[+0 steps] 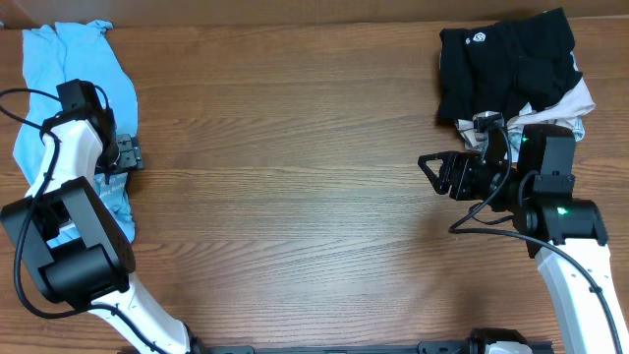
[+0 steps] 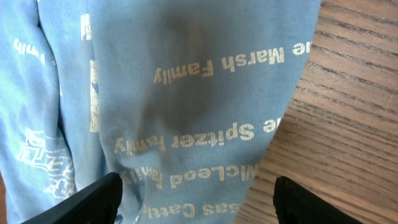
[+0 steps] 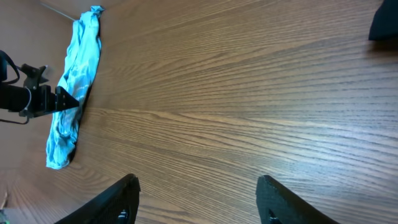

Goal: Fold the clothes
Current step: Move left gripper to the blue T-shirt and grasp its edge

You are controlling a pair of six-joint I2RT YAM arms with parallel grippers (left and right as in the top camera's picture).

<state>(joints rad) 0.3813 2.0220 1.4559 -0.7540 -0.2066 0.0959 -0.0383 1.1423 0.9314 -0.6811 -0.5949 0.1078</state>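
The light blue T-shirt (image 1: 79, 69) lies bunched in a long strip along the table's far left edge. In the left wrist view its fabric (image 2: 186, 93) fills most of the frame, showing pale printed lettering. My left gripper (image 1: 128, 154) is open just above the shirt's right edge, its fingers (image 2: 199, 205) straddling fabric and bare wood without gripping. My right gripper (image 1: 433, 175) is open and empty over bare table at the right, with its fingers (image 3: 199, 202) wide apart. The right wrist view shows the shirt (image 3: 78, 81) far away.
A black garment with a small white logo (image 1: 506, 59) lies at the back right, with a pale garment (image 1: 578, 101) under its right side. Its corner shows in the right wrist view (image 3: 385, 25). A wooden table (image 1: 295, 197) spans the space between the arms.
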